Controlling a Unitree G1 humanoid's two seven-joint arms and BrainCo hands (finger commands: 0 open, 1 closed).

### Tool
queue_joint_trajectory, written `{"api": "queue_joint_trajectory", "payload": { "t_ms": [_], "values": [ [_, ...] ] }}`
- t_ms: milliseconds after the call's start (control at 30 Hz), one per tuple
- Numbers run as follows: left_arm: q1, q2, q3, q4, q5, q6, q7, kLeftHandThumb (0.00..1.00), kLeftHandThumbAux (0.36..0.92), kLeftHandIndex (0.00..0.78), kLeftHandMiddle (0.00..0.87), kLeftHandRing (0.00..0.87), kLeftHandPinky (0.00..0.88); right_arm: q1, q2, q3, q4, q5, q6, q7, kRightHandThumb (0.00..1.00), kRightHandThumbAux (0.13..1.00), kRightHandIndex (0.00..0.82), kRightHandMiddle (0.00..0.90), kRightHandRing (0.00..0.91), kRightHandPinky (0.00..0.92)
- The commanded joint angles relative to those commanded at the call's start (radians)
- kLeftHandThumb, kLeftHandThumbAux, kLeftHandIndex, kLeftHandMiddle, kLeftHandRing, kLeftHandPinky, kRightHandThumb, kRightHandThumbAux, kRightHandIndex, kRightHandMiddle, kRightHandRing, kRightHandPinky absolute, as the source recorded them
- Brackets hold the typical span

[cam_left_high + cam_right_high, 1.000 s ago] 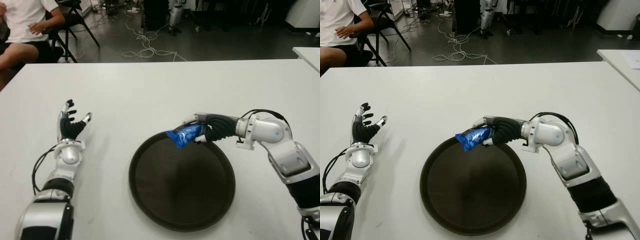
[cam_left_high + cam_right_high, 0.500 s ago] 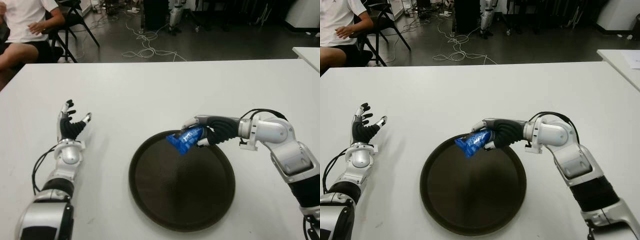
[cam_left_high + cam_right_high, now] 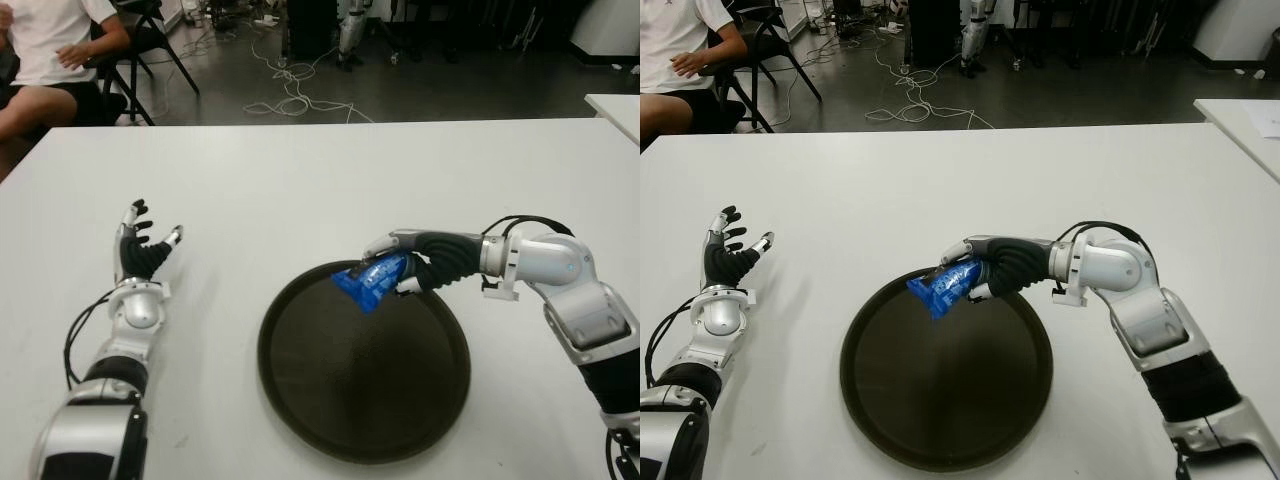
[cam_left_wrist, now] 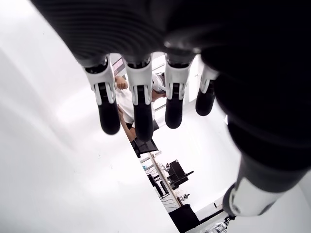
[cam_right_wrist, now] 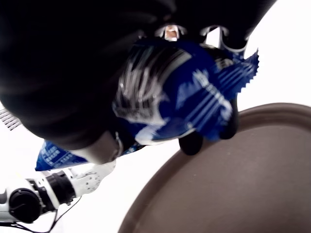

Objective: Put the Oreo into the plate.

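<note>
- Table [image 3: 300,190]: white, smooth, matte top, the largest thing here. A second white table [image 3: 618,108] shows at the far right edge.
- Person [image 3: 45,55] sits on a chair [image 3: 150,35] beyond the far left corner; cables [image 3: 290,85] lie loose on the dark floor behind.
- Plate [image 3: 300,390]: round, dark brown, shallow raised rim, dull finish. It sits just right of the table's centre, in front of the robot.
- Right hand [image 3: 415,265]: reaches in from the right over the plate's far rim, fingers closed around the Oreo pack. Black ribbed palm and fingers, silver wrist.
- Left hand [image 3: 140,250]: well off to the left of the plate, fingers spread upward, holding nothing. The left wrist view confirms straight fingers and no object.
- Oreo pack [image 3: 368,280]: small blue foil wrapper with white print and a serrated end seam, crinkly and glossy. It is in the right hand, off the surface.
- Key relation: the pack sticks out of the right hand toward the robot's left, long axis sloping from the fingers down toward the plate. Its free end appears to hang just inside the plate's far rim. The right wrist view shows the brown plate surface directly beyond the pack.
- Judgement: the pack is already over the plate, so only lowering or releasing seems left. The right hand is the only one in position.
- Risk: the light wrapper could cling to the fingers, or land near the rim rather than the middle.
</note>
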Motion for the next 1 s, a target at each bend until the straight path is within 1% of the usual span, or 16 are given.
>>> {"api": "queue_joint_trajectory", "payload": {
  "t_ms": [133, 267, 333, 433, 500, 533, 567, 600, 633, 667, 700, 733, 767, 833, 933, 1000],
  "values": [
    [0.000, 0.000, 0.001, -0.001, -0.002, -0.001, -0.005, 0.231, 0.711, 0.092, 0.159, 0.181, 0.203, 0.002, -0.002, 0.003, -0.018, -0.014, 0.034, -0.011, 0.686, 0.728, 0.436, 0.864, 0.869, 0.865],
    [0.000, 0.001, -0.001, -0.001, 0.004, -0.001, 0.002, 0.222, 0.720, 0.092, 0.154, 0.174, 0.194, 0.005, 0.007, -0.004, -0.029, 0.003, 0.076, -0.016, 0.685, 0.728, 0.436, 0.858, 0.861, 0.850],
    [0.001, 0.001, -0.002, -0.002, 0.006, 0.000, 0.008, 0.225, 0.723, 0.093, 0.155, 0.175, 0.197, 0.014, 0.026, -0.015, -0.036, 0.026, 0.107, -0.033, 0.684, 0.728, 0.436, 0.853, 0.856, 0.845],
    [0.001, 0.000, -0.003, -0.003, 0.008, 0.000, 0.013, 0.235, 0.726, 0.095, 0.162, 0.178, 0.197, 0.020, 0.052, -0.025, -0.037, 0.049, 0.141, -0.054, 0.681, 0.729, 0.436, 0.805, 0.816, 0.807],
    [0.002, 0.001, -0.003, -0.004, 0.007, 0.000, 0.012, 0.230, 0.726, 0.094, 0.162, 0.177, 0.192, 0.021, 0.068, -0.031, -0.027, 0.064, 0.149, -0.064, 0.680, 0.729, 0.435, 0.747, 0.756, 0.719],
    [0.002, 0.000, -0.002, -0.006, 0.006, -0.002, 0.010, 0.229, 0.726, 0.093, 0.162, 0.176, 0.186, 0.027, 0.080, -0.041, -0.028, 0.081, 0.153, -0.074, 0.679, 0.730, 0.433, 0.704, 0.707, 0.636],
    [0.003, 0.000, -0.002, -0.006, 0.005, -0.002, 0.008, 0.224, 0.728, 0.091, 0.158, 0.170, 0.168, 0.032, 0.087, -0.048, -0.031, 0.092, 0.155, -0.081, 0.543, 0.731, 0.431, 0.621, 0.616, 0.503],
    [0.003, 0.000, -0.002, -0.007, 0.005, -0.003, 0.007, 0.219, 0.729, 0.089, 0.154, 0.163, 0.150, 0.035, 0.092, -0.052, -0.033, 0.099, 0.157, -0.085, 0.347, 0.731, 0.429, 0.551, 0.543, 0.409],
    [0.003, 0.000, -0.003, -0.007, 0.006, -0.004, 0.008, 0.215, 0.731, 0.087, 0.151, 0.159, 0.139, 0.038, 0.098, -0.057, -0.034, 0.110, 0.161, -0.090, 0.222, 0.732, 0.428, 0.505, 0.496, 0.349],
    [0.003, 0.000, -0.003, -0.008, 0.006, -0.004, 0.008, 0.214, 0.732, 0.087, 0.151, 0.159, 0.143, 0.040, 0.105, -0.060, -0.013, 0.119, 0.151, -0.089, 0.177, 0.730, 0.410, 0.472, 0.463, 0.327],
    [0.004, 0.000, -0.003, -0.009, 0.006, -0.005, 0.009, 0.214, 0.732, 0.089, 0.152, 0.163, 0.160, 0.041, 0.110, -0.062, 0.002, 0.126, 0.143, -0.088, 0.113, 0.715, 0.352, 0.383, 0.375, 0.254],
    [0.004, -0.001, -0.004, -0.009, 0.006, -0.006, 0.009, 0.214, 0.732, 0.090, 0.153, 0.166, 0.172, 0.041, 0.113, -0.063, 0.013, 0.130, 0.137, -0.087, 0.072, 0.706, 0.315, 0.325, 0.318, 0.207],
    [0.004, -0.001, -0.003, -0.010, 0.005, -0.006, 0.008, 0.214, 0.732, 0.090, 0.153, 0.167, 0.176, 0.036, 0.111, -0.063, 0.014, 0.135, 0.140, -0.080, 0.058, 0.702, 0.301, 0.305, 0.298, 0.190],
    [0.004, -0.002, -0.002, -0.012, 0.004, -0.006, 0.009, 0.222, 0.733, 0.093, 0.155, 0.171, 0.185, 0.034, 0.106, -0.064, 0.004, 0.140, 0.144, -0.073, 0.023, 0.662, 0.227, 0.220, 0.219, 0.145],
    [0.005, -0.004, -0.001, -0.014, 0.002, -0.004, 0.008, 0.233, 0.733, 0.096, 0.156, 0.171, 0.179, 0.025, 0.105, -0.061, 0.013, 0.150, 0.137, -0.053, 0.007, 0.638, 0.165, 0.162, 0.162, 0.111],
    [0.005, -0.005, 0.001, -0.015, 0.000, -0.004, 0.006, 0.238, 0.731, 0.096, 0.154, 0.168, 0.176, 0.014, 0.103, -0.059, 0.032, 0.167, 0.127, -0.024, 0.003, 0.631, 0.145, 0.144, 0.138, 0.094]
  ]
}}
